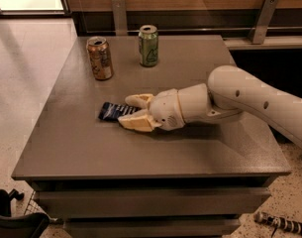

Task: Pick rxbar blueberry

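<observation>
The rxbar blueberry [110, 111] is a flat dark navy wrapper with white lettering, lying on the grey table [81, 148] left of centre. My gripper [128, 110] reaches in from the right, low over the table. Its two cream fingers [135, 123] straddle the bar's right end, one on the far side and one on the near side. The bar's right part is hidden between them. The bar lies flat on the table.
A brown-orange can [100, 58] stands at the back left of the table. A green can [148, 45] stands at the back middle. My white arm [249, 95] crosses the table's right half. The floor drops off to the left.
</observation>
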`<state>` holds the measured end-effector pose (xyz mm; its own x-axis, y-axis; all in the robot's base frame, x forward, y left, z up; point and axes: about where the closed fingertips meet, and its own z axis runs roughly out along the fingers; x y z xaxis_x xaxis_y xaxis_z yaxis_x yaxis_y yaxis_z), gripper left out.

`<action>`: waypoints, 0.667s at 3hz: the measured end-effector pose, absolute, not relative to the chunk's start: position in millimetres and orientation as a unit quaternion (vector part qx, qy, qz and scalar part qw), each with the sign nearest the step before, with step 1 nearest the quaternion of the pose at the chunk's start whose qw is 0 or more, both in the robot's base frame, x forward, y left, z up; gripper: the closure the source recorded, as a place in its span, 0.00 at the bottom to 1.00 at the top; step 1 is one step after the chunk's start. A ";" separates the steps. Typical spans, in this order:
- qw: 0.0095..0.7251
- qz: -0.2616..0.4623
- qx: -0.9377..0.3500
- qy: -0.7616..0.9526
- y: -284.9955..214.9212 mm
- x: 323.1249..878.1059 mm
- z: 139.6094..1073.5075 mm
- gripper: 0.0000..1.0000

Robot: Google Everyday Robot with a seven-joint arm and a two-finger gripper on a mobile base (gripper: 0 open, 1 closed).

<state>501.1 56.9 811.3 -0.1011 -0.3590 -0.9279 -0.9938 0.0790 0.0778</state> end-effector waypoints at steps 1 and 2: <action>0.392 0.405 -0.544 0.621 56.8 501.1 811.4 1.00; 0.392 0.405 -0.544 0.621 56.8 501.1 811.4 1.00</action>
<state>501.1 56.8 811.4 -0.1010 -0.3590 -0.9278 -0.9938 0.0791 0.0776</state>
